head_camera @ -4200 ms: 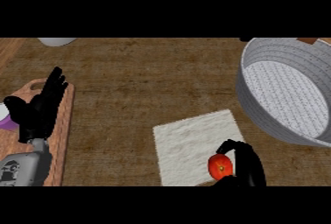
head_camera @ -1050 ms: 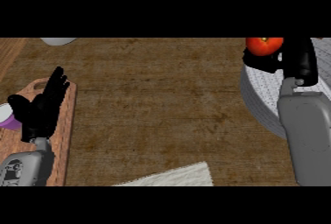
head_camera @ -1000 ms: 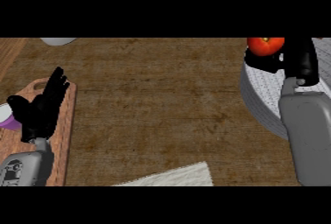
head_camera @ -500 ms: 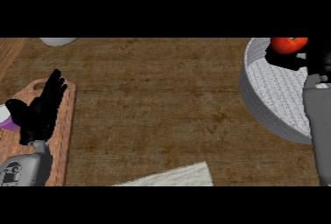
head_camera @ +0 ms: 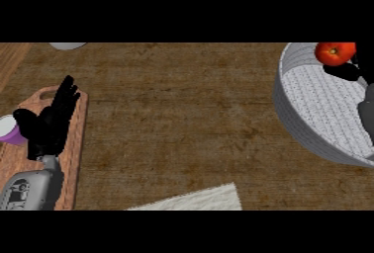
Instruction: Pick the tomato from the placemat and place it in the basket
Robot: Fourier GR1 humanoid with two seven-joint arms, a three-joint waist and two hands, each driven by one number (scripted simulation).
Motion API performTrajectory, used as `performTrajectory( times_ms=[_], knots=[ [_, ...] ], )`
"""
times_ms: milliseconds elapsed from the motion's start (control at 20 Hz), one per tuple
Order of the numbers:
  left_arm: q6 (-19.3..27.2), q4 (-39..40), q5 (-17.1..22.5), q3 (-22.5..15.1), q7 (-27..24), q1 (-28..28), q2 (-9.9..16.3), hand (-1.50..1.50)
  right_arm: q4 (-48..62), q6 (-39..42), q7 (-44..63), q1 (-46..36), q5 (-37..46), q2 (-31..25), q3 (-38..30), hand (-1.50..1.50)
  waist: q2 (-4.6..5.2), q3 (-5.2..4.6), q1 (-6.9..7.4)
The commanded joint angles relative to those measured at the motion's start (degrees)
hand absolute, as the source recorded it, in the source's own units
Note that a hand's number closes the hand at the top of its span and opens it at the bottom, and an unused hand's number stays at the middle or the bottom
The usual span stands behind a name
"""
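Tomato [head_camera: 335, 53] position: we find it at the 1 o'clock corner of the view, over the far rim of the basket [head_camera: 306, 94], with the right hand [head_camera: 352, 70] curled around it from the right side. We see nothing else inside the basket's woven grey interior. The placemat [head_camera: 201, 200] shows only as a pale corner at 6 o'clock. At 9 o'clock, we note a wooden cutting board [head_camera: 71, 148] carrying a purple cup [head_camera: 10, 131] at its left edge. The left hand [head_camera: 50, 123] rests above the board, fingers straight and pointing toward 12 o'clock.
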Motion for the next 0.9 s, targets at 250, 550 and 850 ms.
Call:
performTrajectory(
  times_ms=[250,550,850],
  knots=[
    [-0.5,6.2,0.5,2.1,-1.0,-4.5,1.2,0.0,10.7,-3.8,-5.1,-8.0,8.1,0.1,1.3,1.5,-0.22,0.02,-0.72],
    [0.1,0.1,-0.6,0.1,-1.4,1.7,-0.6,0.0,18.9,1.9,-0.1,-13.5,12.3,0.4,2.1,1.5,-0.23,0.01,-0.18],
    [-3.6,0.5,2.9,3.1,2.1,-1.8,3.1,0.0,27.4,2.6,-7.1,-11.5,11.9,-1.3,0.8,1.5,-0.12,0.05,-0.34]
  ],
)
